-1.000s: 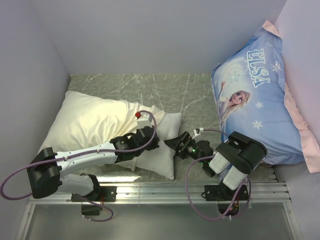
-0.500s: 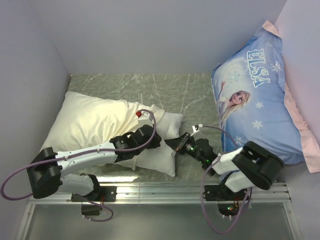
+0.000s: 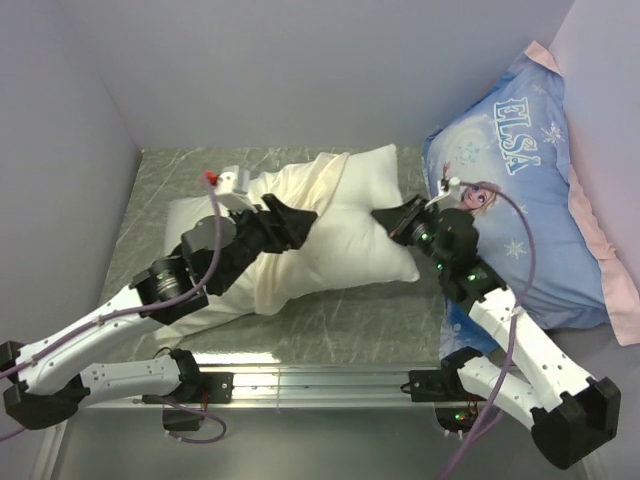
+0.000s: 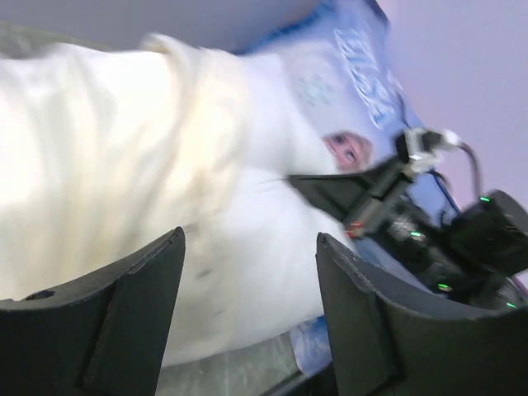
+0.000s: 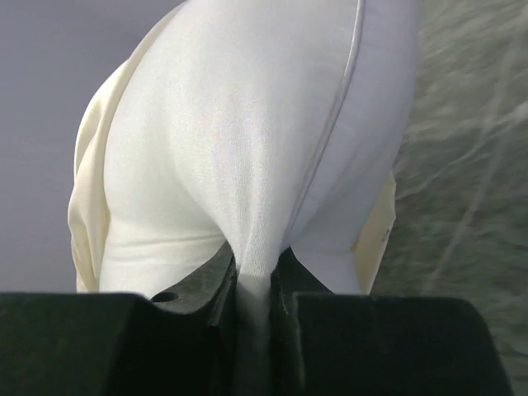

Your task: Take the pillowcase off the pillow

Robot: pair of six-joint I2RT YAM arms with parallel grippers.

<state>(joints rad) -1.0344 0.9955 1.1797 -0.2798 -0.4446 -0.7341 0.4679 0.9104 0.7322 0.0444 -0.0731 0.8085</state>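
Top external: pillow (image 3: 365,238) lies left-right, bare end pinched by right pincer (image 3: 381,216); left pincer (image 3: 306,217) spread

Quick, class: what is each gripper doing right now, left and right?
Left gripper: open, holding nothing.
Right gripper: closed, pinching a fold of the pillow.
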